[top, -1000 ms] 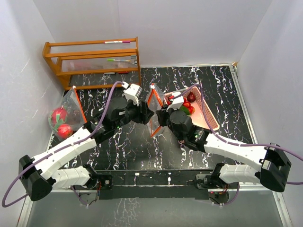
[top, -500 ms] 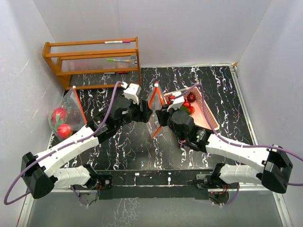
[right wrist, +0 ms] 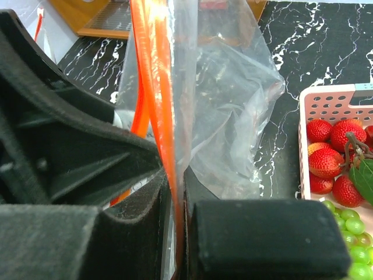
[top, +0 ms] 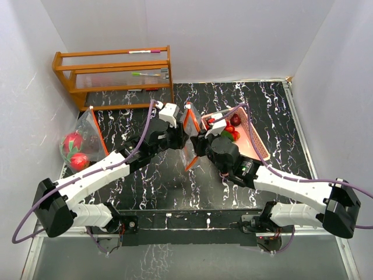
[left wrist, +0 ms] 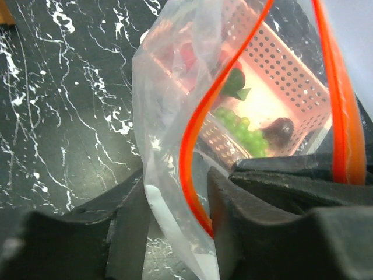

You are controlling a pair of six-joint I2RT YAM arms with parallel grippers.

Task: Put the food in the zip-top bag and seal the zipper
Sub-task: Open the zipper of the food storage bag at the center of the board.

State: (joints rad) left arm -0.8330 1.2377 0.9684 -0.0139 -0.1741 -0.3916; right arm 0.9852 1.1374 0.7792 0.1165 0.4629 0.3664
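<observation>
While the black white-veined marble table (top: 151, 175) carries everything, we see the clear plastic zip-top bag (top: 189, 137) upright mid-table, with the pink perforated plastic basket (top: 256, 143) just right of it. Our right gripper (right wrist: 173, 178) is pinched tight on the bag's orange zipper. The left gripper (left wrist: 178, 219) straddles its edge narrowly, and we cannot tell whether it grips. Small red fruits (right wrist: 335, 151) and green grapes (left wrist: 245, 131) lie in the basket, apart from all fingers.

Bag (left wrist: 169, 76) cut off (top edge).

White walls (top: 233, 35) enclose a black marbled table (top: 268, 99); wooden rack (top: 113, 76) far left.
</observation>
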